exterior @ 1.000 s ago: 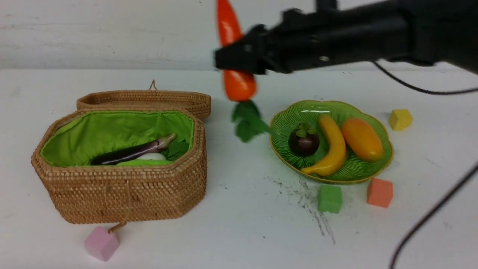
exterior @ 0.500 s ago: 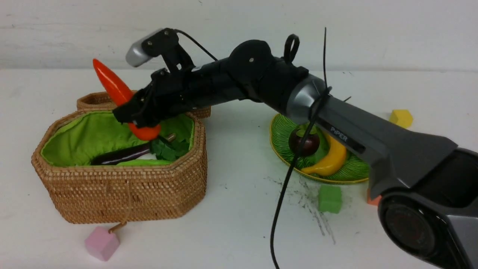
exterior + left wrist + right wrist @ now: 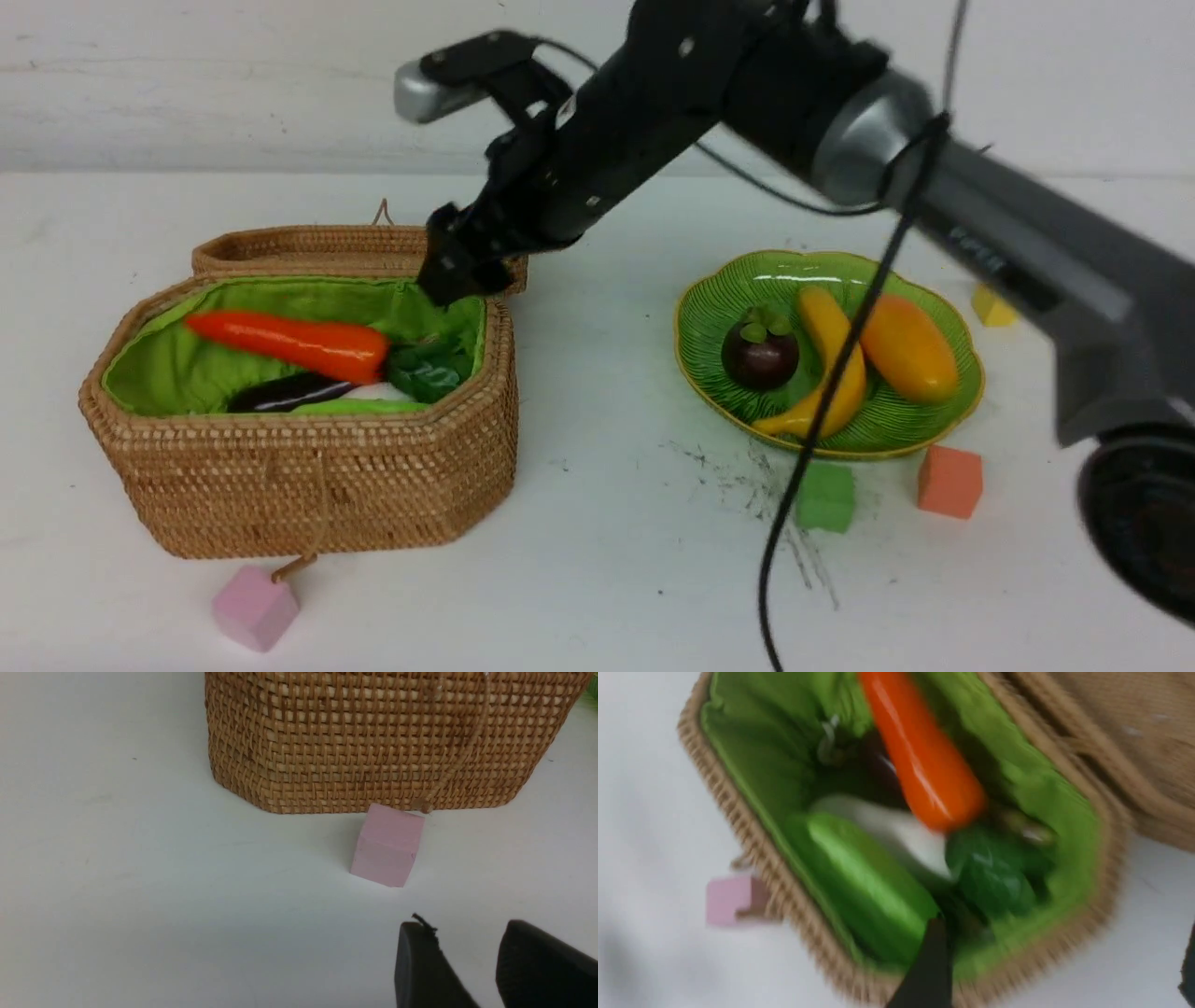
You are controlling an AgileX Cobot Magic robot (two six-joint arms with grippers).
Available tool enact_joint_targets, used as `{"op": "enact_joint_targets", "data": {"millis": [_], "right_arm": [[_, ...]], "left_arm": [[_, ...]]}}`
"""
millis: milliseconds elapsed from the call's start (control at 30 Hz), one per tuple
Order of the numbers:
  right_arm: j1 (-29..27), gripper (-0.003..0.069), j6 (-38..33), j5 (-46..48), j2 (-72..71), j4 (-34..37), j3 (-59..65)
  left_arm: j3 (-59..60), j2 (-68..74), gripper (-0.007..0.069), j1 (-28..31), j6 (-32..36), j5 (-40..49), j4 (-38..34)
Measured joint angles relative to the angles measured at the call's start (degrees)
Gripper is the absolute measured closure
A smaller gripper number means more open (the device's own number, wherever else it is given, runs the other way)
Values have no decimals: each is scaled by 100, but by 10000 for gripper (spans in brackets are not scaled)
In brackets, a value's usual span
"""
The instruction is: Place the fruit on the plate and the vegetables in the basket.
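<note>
The orange-red pepper [image 3: 289, 341] lies loose across the open basket [image 3: 317, 485], over the eggplant [image 3: 280, 392] and the white radish. In the blurred right wrist view the pepper [image 3: 924, 760], cucumber piece [image 3: 864, 882], white radish [image 3: 896, 835] and green leaves [image 3: 994, 872] all rest inside. My right gripper [image 3: 453, 278] [image 3: 1064, 933] hangs open and empty over the basket's back right rim. The plate [image 3: 719, 299] holds the mangosteen [image 3: 759, 353], banana [image 3: 826, 373] and mango [image 3: 907, 347]. My left gripper [image 3: 462, 926] is open and empty, low near the basket's wall [image 3: 373, 742].
The basket's lid [image 3: 364, 247] lies open behind it. A pink cube [image 3: 254, 607] [image 3: 387, 844] sits at the basket's front. Green [image 3: 825, 497], orange [image 3: 949, 481] and yellow [image 3: 990, 305] cubes stand around the plate. My right arm's cable [image 3: 822, 401] hangs across the plate.
My right gripper carried the pepper from mid-table to over the basket, opened and let it go. The pepper now lies in the basket, and the gripper has drawn up and back right.
</note>
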Motion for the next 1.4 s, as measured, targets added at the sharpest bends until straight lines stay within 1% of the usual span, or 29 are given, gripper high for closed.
{"op": "enact_joint_targets", "data": {"millis": [100, 133, 167, 200, 233, 333, 367, 433, 467, 500, 567, 600, 633, 667, 733, 800, 833, 867, 933, 1067, 1400], "right_arm": [[-267, 37, 37, 221, -1041, -18, 638], [-441, 69, 37, 220, -1566, -12, 1147], [-469, 74, 37, 220, -1655, -12, 1227], [-676, 123, -8, 214, -2381, -14, 1807], [-804, 143, -8, 208, -2647, -25, 2153], [-1371, 263, -8, 80, -3991, -242, 3606], [-1487, 297, 15, 40, -4303, -325, 3881], [-1938, 386, 196, -129, -5122, -518, 4854], [-1979, 405, 256, -144, -5197, -530, 4943], [-2284, 471, 499, -320, -5727, -579, 5647], [-2541, 557, 827, -683, -6466, -606, 6460], [-2659, 613, 1039, -886, -6989, -611, 7013], [-2708, 641, 1152, -1052, -7349, -619, 7290], [-2786, 660, 1370, -1318, -7801, -648, 7836], [-2868, 668, 1597, -1658, -8586, -779, 8602], [-2941, 667, 1817, -2033, -9400, -1058, 9272], [-2947, 667, 1871, -2058, -9461, -1080, 9378], [-2977, 667, 2107, -2150, -9869, -1245, 9698], [-2984, 667, 2367, -2117, -10201, -1382, 9895], [-2984, 667, 2439, -2102, -10578, -1566, 9930], [-2984, 664, 2458, -1925, -11302, -1585, 9930]], "left_arm": [[0, 0, 386, 0, 0, 0, 0], [0, 0, 386, 0, 0, 0, 0], [0, 0, 386, 0, 0, 0, 0], [0, 0, 386, 0, 0, 0, 0], [0, 0, 386, 0, 0, 0, 0], [0, 0, 386, 0, 0, 0, 0], [0, 0, 386, 0, 0, 0, 0], [0, 0, 386, 0, 0, 0, 0], [0, 0, 386, 0, 0, 0, 0], [0, 0, 386, 0, 0, 0, 0], [0, 0, 386, 0, 0, 0, 0], [0, 0, 386, 0, 0, 0, 0], [0, 0, 386, 0, 0, 0, 0], [0, 0, 386, 0, 0, 0, 0], [0, 0, 386, 0, 0, 0, 0], [0, 0, 386, 0, 0, 0, 0], [0, 0, 386, 0, 0, 0, 0], [0, 0, 386, 0, 0, 0, 0], [0, 0, 386, 0, 0, 0, 0], [0, 0, 386, 0, 0, 0, 0], [0, 0, 386, 0, 0, 0, 0]]}}
